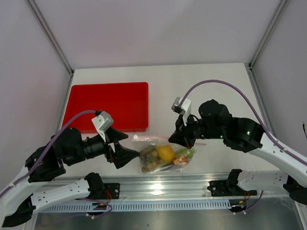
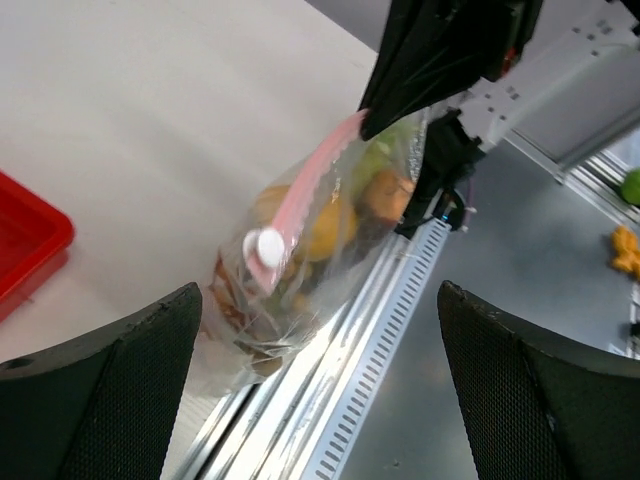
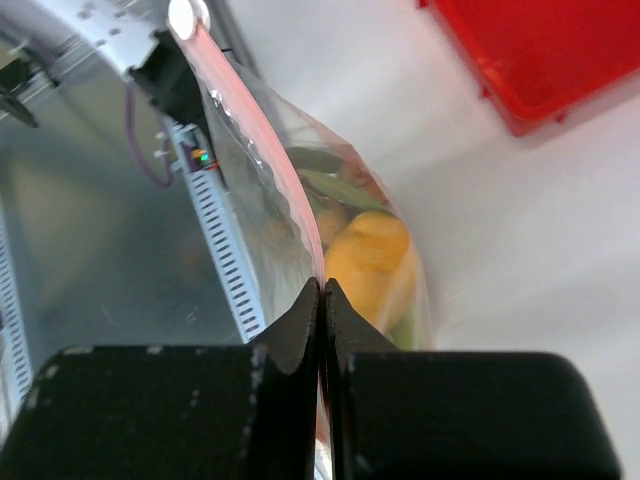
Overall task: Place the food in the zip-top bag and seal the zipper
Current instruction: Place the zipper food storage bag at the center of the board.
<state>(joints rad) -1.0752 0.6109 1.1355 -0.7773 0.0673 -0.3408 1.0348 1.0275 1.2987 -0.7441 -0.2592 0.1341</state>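
The zip-top bag (image 1: 165, 155) hangs above the table's near edge, between the two arms. Through its clear plastic I see the food: a yellow-orange fruit (image 1: 166, 153), tan berries (image 1: 149, 159), an orange piece (image 1: 182, 160) and some green. The pink zipper (image 2: 312, 185) runs along the top of the bag, with a white slider (image 2: 265, 246) at its left end. My right gripper (image 3: 322, 296) is shut on the zipper's middle, with the fruit (image 3: 370, 258) just beyond its jaws. My left gripper (image 2: 320, 400) stands wide open at the bag's left end and holds nothing.
A red tray (image 1: 107, 104) sits at the back left of the table. A slotted metal rail (image 1: 162, 188) runs along the near edge, right under the bag. In the left wrist view, small green and orange items (image 2: 626, 250) lie on the grey surface below.
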